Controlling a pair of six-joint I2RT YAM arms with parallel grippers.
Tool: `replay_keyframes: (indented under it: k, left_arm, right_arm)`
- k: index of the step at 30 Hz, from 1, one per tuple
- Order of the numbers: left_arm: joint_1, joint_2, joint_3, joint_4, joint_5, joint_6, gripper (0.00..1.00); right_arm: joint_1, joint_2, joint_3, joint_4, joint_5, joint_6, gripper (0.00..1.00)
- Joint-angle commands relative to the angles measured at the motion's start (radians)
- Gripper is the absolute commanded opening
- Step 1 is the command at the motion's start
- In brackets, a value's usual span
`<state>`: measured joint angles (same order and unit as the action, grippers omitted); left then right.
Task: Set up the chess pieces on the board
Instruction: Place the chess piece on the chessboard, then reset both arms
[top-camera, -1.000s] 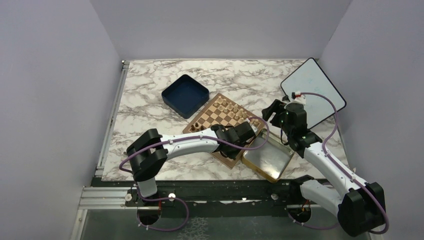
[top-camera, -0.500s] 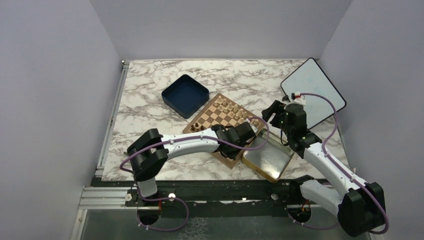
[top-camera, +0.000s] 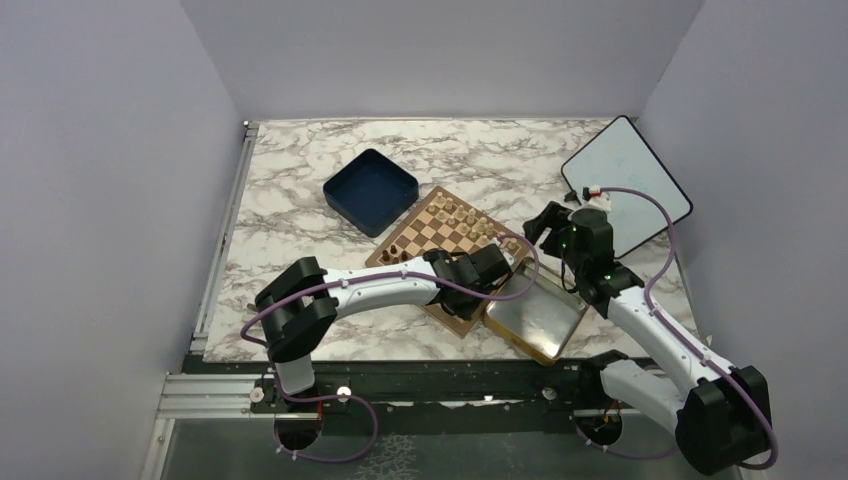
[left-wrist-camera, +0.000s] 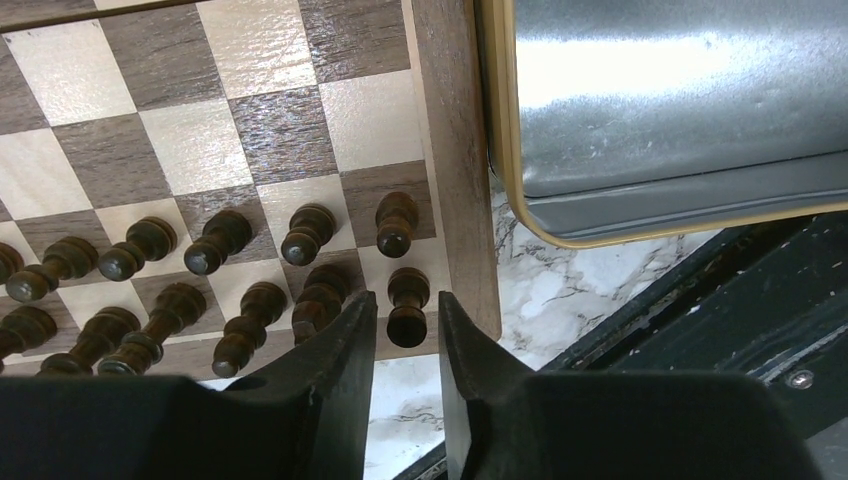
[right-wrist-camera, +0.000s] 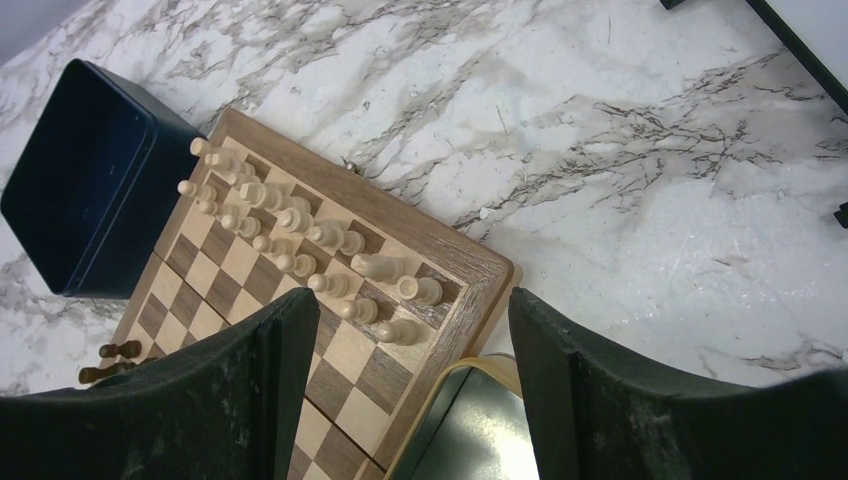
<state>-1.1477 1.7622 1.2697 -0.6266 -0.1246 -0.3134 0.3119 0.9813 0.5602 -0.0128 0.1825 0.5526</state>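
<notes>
Nothing visible has shifted in the overhead view since a second ago; both arms hold the same poses.

Left gripper (left-wrist-camera: 405, 300): jaws slightly apart, straddling the corner piece (left-wrist-camera: 407, 318), with a sliver of gap on each side. Released, not clamped. That piece stands upright on the corner square of the board (left-wrist-camera: 452, 120), just inside the border next to the gold-rimmed metal tray (left-wrist-camera: 660, 90).

The other dark chess pieces (left-wrist-camera: 220, 240) stand in two rows along the same board edge.

Right gripper (right-wrist-camera: 410, 312): jaws wide, nothing between them, hanging by the board's right corner, where the pale chess pieces (right-wrist-camera: 290, 215) stand in two rows. The dark blue box (right-wrist-camera: 70, 170) lies just beyond the board on the marble table (right-wrist-camera: 650, 200).
</notes>
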Motion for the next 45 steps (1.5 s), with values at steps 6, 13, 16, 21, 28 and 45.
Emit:
replay_keyframes:
  k: [6, 13, 16, 21, 28, 45]
  left_arm:
    - [-0.004, -0.054, 0.037, 0.017, -0.032, -0.007, 0.43]
    - [0.061, -0.146, 0.061, 0.043, 0.012, -0.043, 0.49]
    - [0.151, -0.208, 0.045, 0.091, 0.099, -0.064, 0.53]
    - [0.305, -0.326, 0.009, 0.158, 0.149, -0.095, 0.57]
    - [0.400, -0.524, -0.058, 0.174, 0.022, -0.106, 0.73]
    - [0.401, -1.107, -0.374, 0.132, -0.105, -0.242, 0.99]
  right_arm:
    - [-0.008, -0.029, -0.028, 0.052, -0.035, 0.013, 0.75]
    - [-0.008, -0.040, -0.019, 0.037, -0.074, 0.032, 0.75]
    - [-0.008, -0.046, -0.012, 0.030, -0.115, 0.021, 0.75]
    - [-0.007, -0.068, -0.003, 0.014, -0.241, -0.017, 0.76]
    - [-0.007, -0.120, 0.062, -0.171, -0.451, -0.056, 0.98]
    - [-0.008, -0.385, 0.235, -0.527, -0.477, -0.074, 1.00]
